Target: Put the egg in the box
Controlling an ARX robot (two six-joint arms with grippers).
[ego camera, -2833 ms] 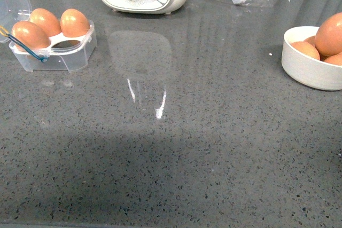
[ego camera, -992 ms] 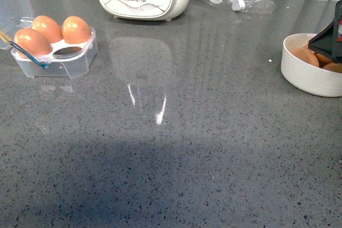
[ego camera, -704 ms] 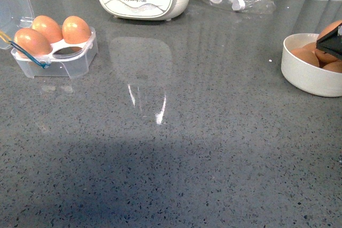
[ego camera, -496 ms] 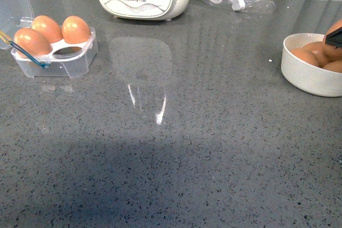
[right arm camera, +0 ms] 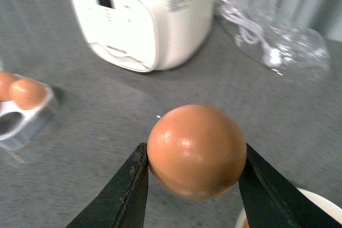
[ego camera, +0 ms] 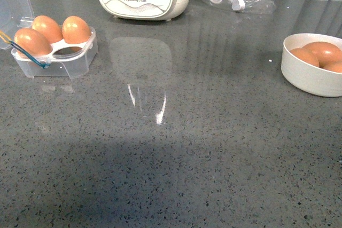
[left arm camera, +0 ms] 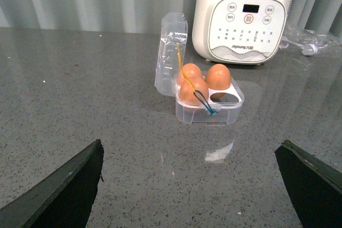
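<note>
Above the counter, R tool clamps egg, seen near end-on; L tool apart.

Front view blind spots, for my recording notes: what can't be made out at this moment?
- Right claw and its egg: outside the front view; only the right wrist view shows them.
- Bowl: cut by the front view's right edge, so egg count unclear.
- Box lid: cut by the front view's left edge.
- Left claw: outside the front view.

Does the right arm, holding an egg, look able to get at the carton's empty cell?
Likely yes: the right gripper holds the egg, the carton has its lid open and one cell empty, and nothing stands on the counter between.
</note>
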